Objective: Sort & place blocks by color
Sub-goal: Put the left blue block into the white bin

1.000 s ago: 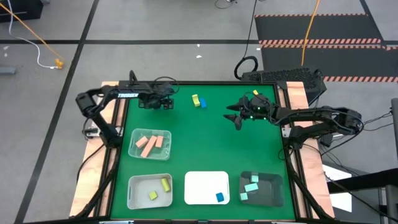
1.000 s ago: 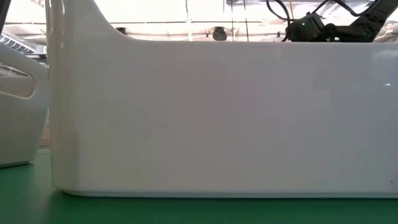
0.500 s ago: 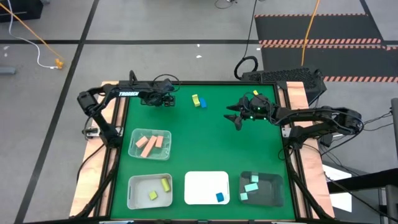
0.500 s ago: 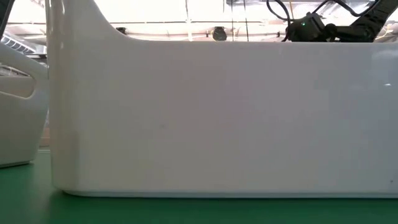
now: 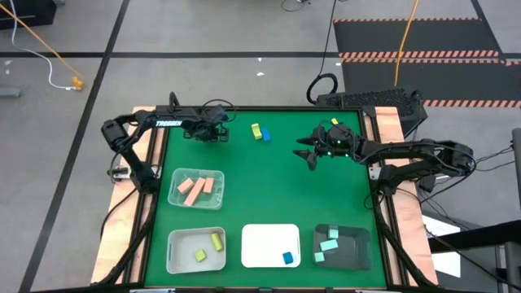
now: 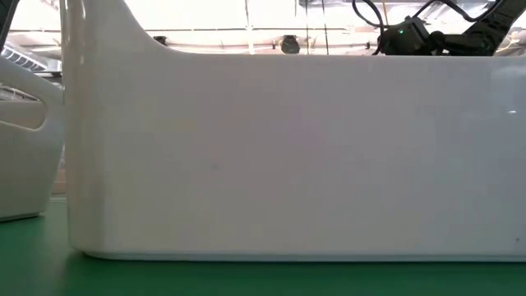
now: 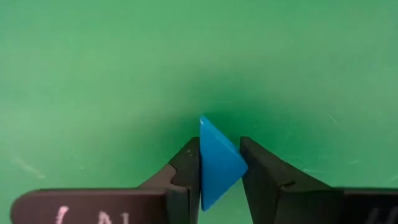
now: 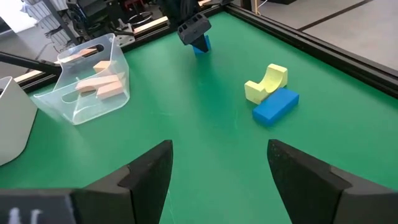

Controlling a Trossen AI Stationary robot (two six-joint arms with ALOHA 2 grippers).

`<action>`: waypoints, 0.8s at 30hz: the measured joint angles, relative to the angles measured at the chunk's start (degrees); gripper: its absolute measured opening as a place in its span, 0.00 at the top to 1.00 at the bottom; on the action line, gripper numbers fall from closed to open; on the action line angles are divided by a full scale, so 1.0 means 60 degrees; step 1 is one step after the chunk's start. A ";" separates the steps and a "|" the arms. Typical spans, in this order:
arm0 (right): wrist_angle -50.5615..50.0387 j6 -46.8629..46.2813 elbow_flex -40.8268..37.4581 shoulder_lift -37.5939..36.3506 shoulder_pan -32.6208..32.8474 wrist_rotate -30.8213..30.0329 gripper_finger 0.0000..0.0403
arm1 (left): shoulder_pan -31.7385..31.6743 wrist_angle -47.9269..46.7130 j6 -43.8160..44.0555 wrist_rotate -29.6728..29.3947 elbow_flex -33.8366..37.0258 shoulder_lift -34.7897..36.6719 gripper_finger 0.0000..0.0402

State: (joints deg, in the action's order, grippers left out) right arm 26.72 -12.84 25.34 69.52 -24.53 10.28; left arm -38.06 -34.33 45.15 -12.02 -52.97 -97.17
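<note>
The left gripper (image 5: 218, 135) sits near the far-left corner of the green worktop (image 5: 269, 187), its two dark fingers (image 7: 180, 180) closed on a small blue wedge-shaped block (image 7: 216, 163); in the left wrist view the block's pointed end juts forward past the fingertips, just above the mat. The move ahead turns on one relation: the flat white tray (image 5: 271, 245) that already holds a small blue cube (image 5: 287, 258) lies along the near edge at the middle, well apart from this gripper and diagonally toward the near side, so the left arm likely has to carry its load across most of the worktop.

Two loose pieces remain near the middle of the far edge: a yellow-green arched block (image 8: 267, 83) touching a blue rectangular bar (image 8: 276, 105), whose long axis runs aslant to the far edge. The right gripper (image 5: 308, 155) hovers near the far-right part with fingers spread wide and empty, and looks roughly as close to that pair as the left one is.

White lettering on the left arm appears to read "TROSSEN", though it is small.

The low view is filled by a white tray wall.
</note>
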 joint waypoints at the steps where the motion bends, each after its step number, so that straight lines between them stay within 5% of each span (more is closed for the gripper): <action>1: 0.0000 0.0003 0.0000 0.0000 0.0000 0.0000 0.38 | 0.0000 0.0000 0.0000 -0.0002 0.0000 0.0000 0.79; 15: 0.0302 -0.0007 0.0000 0.0000 0.0000 0.0000 0.38 | 0.0749 0.0755 -0.0160 0.1493 0.0007 0.0756 0.79; 24: 0.1724 -0.1607 0.0000 0.0000 0.0000 -0.0007 0.38 | 0.1865 0.4270 -0.0080 0.2694 0.0000 0.1970 0.79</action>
State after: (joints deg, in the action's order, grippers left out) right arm 37.06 -22.48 25.34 69.52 -24.53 10.24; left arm -26.87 -8.71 44.67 4.15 -52.97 -85.34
